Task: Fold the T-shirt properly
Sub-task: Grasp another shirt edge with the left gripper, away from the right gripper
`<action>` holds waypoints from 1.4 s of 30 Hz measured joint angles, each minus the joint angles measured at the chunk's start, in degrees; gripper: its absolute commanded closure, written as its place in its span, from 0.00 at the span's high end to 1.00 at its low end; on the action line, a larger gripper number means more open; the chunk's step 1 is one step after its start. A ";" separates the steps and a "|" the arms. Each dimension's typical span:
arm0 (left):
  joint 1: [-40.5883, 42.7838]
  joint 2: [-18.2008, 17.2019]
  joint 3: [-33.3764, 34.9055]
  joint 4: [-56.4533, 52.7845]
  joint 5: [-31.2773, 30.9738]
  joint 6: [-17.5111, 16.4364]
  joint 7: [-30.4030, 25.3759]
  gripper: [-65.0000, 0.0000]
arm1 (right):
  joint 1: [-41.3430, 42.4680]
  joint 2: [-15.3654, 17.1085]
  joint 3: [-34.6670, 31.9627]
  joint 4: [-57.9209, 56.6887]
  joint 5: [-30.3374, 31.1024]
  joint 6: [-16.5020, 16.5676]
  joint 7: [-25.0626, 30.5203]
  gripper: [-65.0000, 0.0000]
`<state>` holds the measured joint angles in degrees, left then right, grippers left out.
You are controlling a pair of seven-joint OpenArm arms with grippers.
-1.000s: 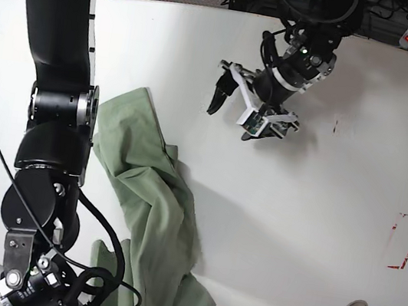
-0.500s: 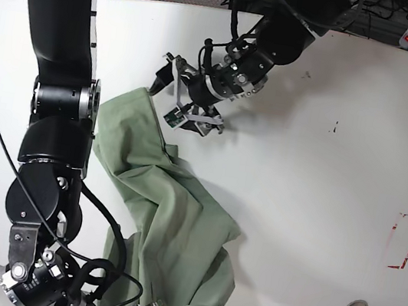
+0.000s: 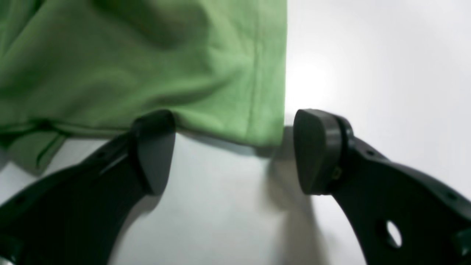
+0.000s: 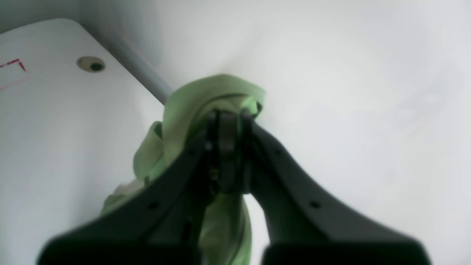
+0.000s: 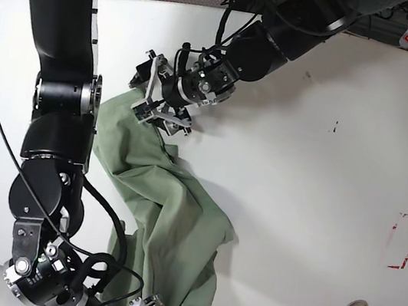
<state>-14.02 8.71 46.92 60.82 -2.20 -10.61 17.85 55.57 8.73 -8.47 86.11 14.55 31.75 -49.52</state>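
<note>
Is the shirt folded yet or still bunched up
Still bunched up. The T-shirt lies crumpled in a long wrinkled strip, one end pinched in the shut right gripper, the open left gripper at its far corner.

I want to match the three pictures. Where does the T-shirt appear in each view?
Left wrist: T-shirt fills upper left, corner between open fingers.
Right wrist: centre, bunched in the shut right gripper.
Base: lower left, spilling over the near edge.
Shared landmark: white table.
</note>
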 measured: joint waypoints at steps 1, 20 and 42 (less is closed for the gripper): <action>-0.31 0.04 0.02 -0.50 -0.02 0.00 -0.04 0.68 | -0.26 0.02 0.00 -0.02 0.07 0.02 0.00 0.00; 5.03 -3.76 -10.05 5.40 -0.42 0.15 0.35 0.00 | -0.50 1.73 4.46 0.00 -0.26 -0.24 -0.33 0.00; 34.60 -24.83 -43.50 41.66 -0.11 -0.24 6.82 0.01 | -12.02 6.86 8.81 3.67 -0.59 -0.42 -0.48 0.00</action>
<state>20.58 -16.12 3.42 102.48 -2.31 -10.85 24.67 43.55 15.59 0.34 89.78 13.96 31.33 -50.00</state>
